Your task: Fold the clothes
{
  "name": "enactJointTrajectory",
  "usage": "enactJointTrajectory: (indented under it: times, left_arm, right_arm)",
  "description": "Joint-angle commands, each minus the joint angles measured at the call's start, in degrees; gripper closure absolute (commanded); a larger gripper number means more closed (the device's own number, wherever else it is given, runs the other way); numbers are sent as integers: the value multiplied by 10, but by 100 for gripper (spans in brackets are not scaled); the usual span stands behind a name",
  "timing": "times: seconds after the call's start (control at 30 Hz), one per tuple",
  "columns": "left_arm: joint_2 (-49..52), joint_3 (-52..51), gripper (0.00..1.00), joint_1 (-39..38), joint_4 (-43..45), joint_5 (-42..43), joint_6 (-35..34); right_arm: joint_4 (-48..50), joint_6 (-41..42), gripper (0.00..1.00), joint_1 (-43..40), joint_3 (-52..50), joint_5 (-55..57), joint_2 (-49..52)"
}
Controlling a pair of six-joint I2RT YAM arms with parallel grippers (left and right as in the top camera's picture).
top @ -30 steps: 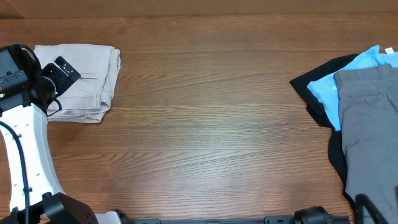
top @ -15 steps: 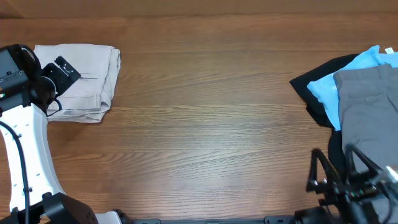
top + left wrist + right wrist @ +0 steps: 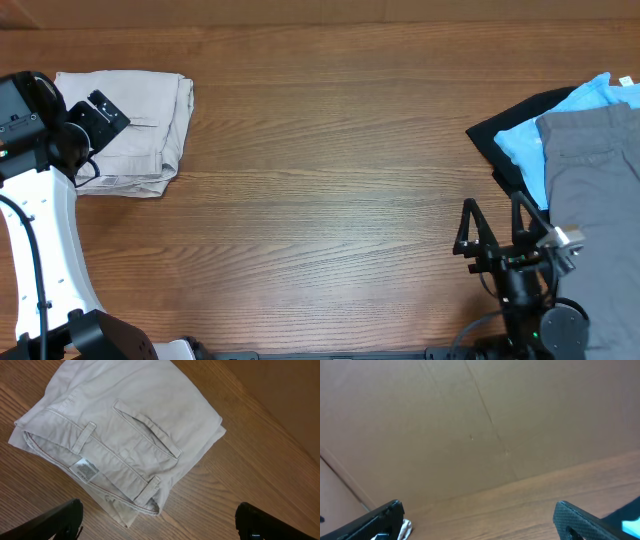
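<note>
Left end effector (image 3: 159,520) hovering wide open over folded beige shorts (image 3: 125,435), far left. Right end effector (image 3: 492,210) gaping empty near right, apparently just beside grey garment (image 3: 600,200).

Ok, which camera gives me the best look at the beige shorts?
Left wrist: the shorts fill about half the frame, with waistband, pocket and label clear. Overhead shows them small at the far left, partly behind the left arm. Right wrist shows mostly wall, with only a pale scrap at its lower edge.
</note>
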Motion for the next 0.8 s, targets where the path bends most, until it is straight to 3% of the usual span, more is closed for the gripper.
enactJointTrajectory:
  times: [0.0,0.47,0.77]
  left_arm:
    - [1,-3,0,-1,1,2,-2]
    - [1,-3,0,-1,1,2,-2]
    - [1,-3,0,-1,1,2,-2]
  right_arm:
    - [51,0,0,-2,-39,-1,-6]
    - [134,-3,0,-14,-122,0,-7]
    - [89,-58,0,-14,-122,-2,-7]
